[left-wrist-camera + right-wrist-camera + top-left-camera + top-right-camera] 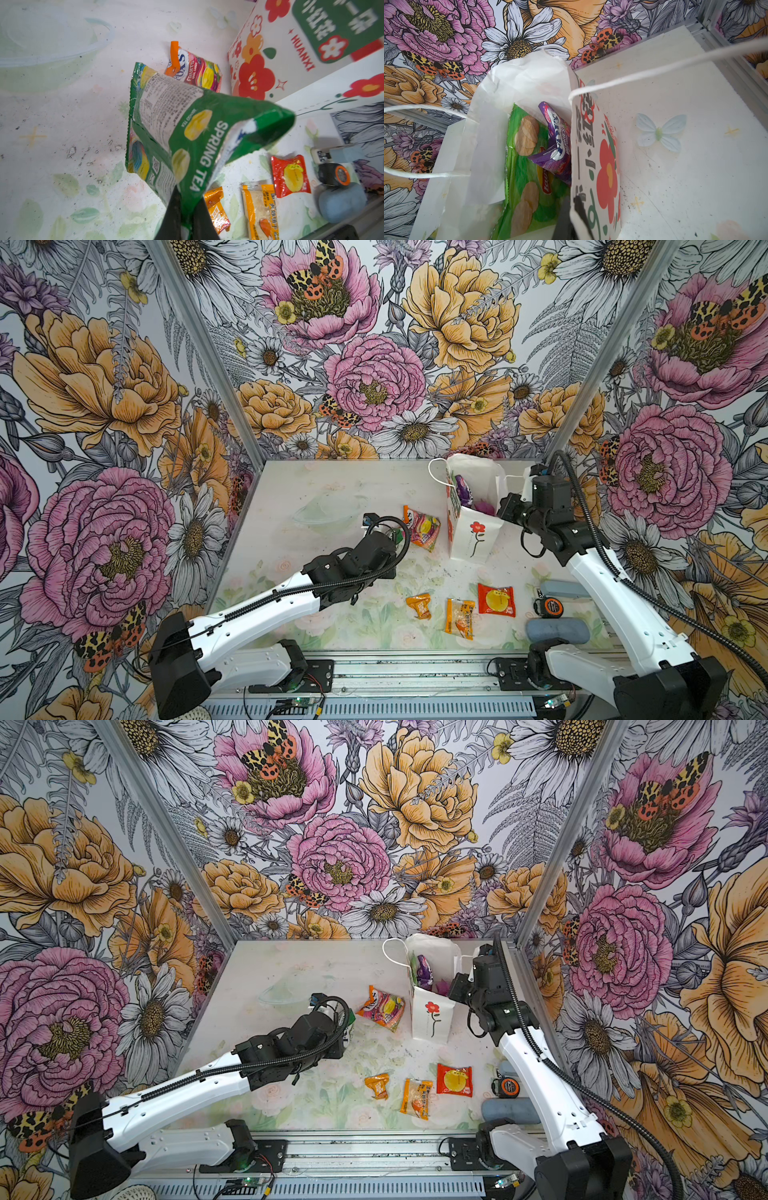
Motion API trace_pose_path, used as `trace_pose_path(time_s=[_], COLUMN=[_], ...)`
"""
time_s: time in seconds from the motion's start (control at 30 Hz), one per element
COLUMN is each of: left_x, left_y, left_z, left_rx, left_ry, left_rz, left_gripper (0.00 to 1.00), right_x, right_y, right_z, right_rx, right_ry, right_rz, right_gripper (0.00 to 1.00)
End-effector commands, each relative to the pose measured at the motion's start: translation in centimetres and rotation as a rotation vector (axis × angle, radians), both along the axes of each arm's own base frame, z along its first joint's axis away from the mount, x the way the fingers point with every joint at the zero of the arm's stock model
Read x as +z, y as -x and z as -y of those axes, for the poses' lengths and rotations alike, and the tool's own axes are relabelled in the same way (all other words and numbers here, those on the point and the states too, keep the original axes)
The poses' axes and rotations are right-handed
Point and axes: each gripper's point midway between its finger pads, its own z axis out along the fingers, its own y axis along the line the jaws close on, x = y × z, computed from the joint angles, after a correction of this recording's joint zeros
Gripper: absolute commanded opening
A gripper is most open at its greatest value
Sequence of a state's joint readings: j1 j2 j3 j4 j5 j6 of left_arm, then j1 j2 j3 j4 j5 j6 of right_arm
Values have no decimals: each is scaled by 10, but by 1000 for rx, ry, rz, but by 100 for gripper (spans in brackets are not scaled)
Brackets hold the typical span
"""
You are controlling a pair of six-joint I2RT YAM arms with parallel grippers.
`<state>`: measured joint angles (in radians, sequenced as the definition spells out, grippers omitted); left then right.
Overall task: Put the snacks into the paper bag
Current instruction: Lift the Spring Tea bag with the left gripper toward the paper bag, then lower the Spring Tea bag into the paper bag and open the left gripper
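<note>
Two packets already lie inside the paper bag [473, 535]: a large green crisps bag [525, 166] flat against one wall and a purple Fox's bag [558, 141] wedged beside it. The bag is tall and white, with cord handles and a red stemmed flower on its front. It stands upright on the desk [324, 489] with its mouth open, and its paper is creased and soft at the rim. The right tool [573, 216] is closed on a flower-printed wall of the bag at the rim, pinching it so the mouth stays spread.

The step in hand looks like the carry. The left tool [187, 209] is clamped on one corner of a glossy green Spring Tea packet [187, 133], which hangs limp below the grip, seemingly clear of the desk and a little way from the bag. A Fox's fruits packet [422, 527] lies between it and the bag, just beside the bag's side wall.

The next move likely calls for raising the packet above the rim and bringing it over the open mouth clear of the cord handle. It should hang edge-down before the tool lets go, as the gap left inside is narrow.

Out in front of the bag lie a small orange sachet [419, 605], a long orange sachet [459, 618] and a red sachet [496, 600], not yet packed. Past them sit a tape measure [549, 607] and grey-blue cases [557, 630], which are no part of the job
</note>
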<state>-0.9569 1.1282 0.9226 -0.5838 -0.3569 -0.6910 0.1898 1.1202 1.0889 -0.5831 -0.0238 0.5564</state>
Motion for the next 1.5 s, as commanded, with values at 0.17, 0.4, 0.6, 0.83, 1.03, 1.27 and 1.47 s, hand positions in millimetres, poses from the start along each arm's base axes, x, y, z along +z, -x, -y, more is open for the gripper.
trace_pose_path(time_s=[0.17, 0.4, 0.6, 0.83, 1.03, 1.27, 1.47], left_x=[84, 146, 204, 244, 262, 258, 241], left_y=[-4, -5, -3, -10, -20, -43, -69], left_z=[23, 42, 75, 110, 142, 179, 199], left_rx=[-94, -175, -287, -348, -403, -437, -427], left_ry=[186, 256, 359, 446, 520, 567, 590], left_rz=[154, 252, 315, 327, 297, 227, 152], left_gripper=[0, 0, 0, 0, 0, 0, 0], right_x=[9, 9, 13, 15, 18, 22, 24], right_y=[2, 2, 2, 1, 1, 5, 6], right_z=[-3, -4, -4, -5, -8, -9, -10], right_rx=[20, 22, 26, 33, 41, 47, 54], right_ry=[-6, -12, -12, -15, -26, -34, -39], right_rz=[28, 25, 36, 39, 43, 54, 61], right_gripper=[0, 0, 0, 0, 0, 0, 0])
